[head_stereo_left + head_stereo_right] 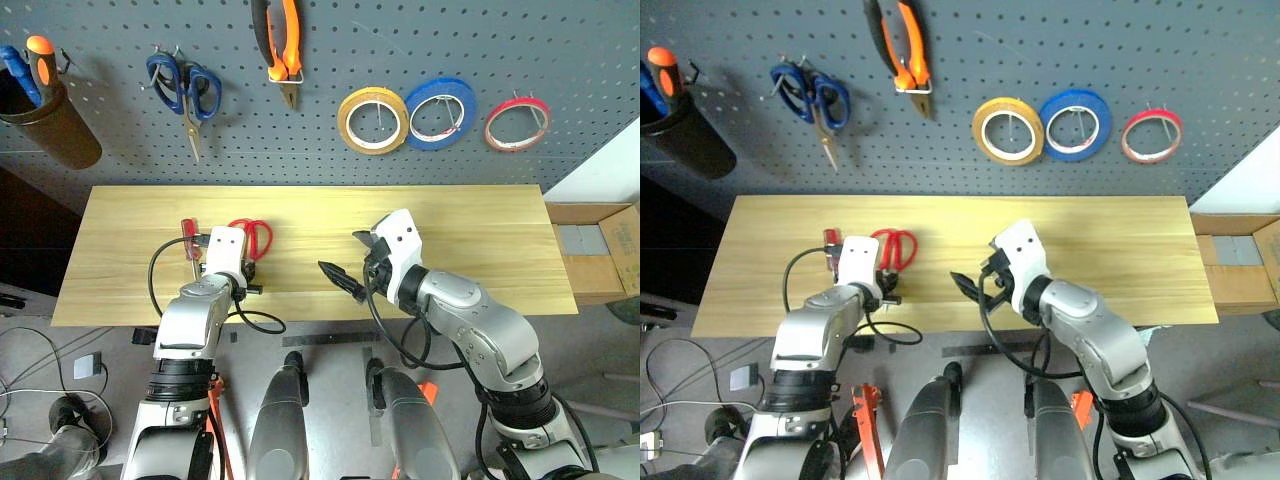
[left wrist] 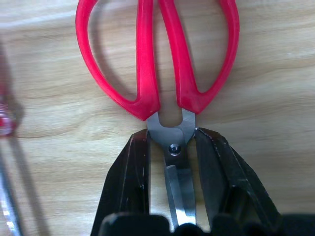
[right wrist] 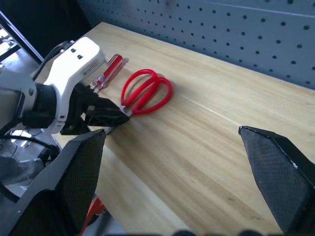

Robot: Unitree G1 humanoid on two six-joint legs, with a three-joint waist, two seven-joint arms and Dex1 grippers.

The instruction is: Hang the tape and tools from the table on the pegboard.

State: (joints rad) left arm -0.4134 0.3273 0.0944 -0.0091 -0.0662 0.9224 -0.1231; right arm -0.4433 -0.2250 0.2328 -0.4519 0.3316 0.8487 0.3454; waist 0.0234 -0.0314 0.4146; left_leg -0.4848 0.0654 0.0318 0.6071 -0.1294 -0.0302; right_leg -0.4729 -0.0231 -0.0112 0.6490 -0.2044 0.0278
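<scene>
Silver arms, white wrist housings, black fingers (image 2: 130, 182) — looping black cables.

I saw the scissors (image 2: 157, 64) had bright red handles and steel-grey blades, lying on a surface (image 1: 480, 240) of pale yellowish wood with faint grain lines. The screwdriver (image 1: 187, 236) beside them had a red handle. My left claw (image 2: 172, 184) was black with a white housing. The pegboard (image 1: 560, 60) was dark grey, dotted with a regular grid of holes. On it hung yellow (image 1: 371, 120), blue (image 1: 441, 113) and red (image 1: 517, 123) tape rolls, blue-handled scissors (image 1: 185, 88) and orange-and-black pliers (image 1: 278, 45).
</scene>
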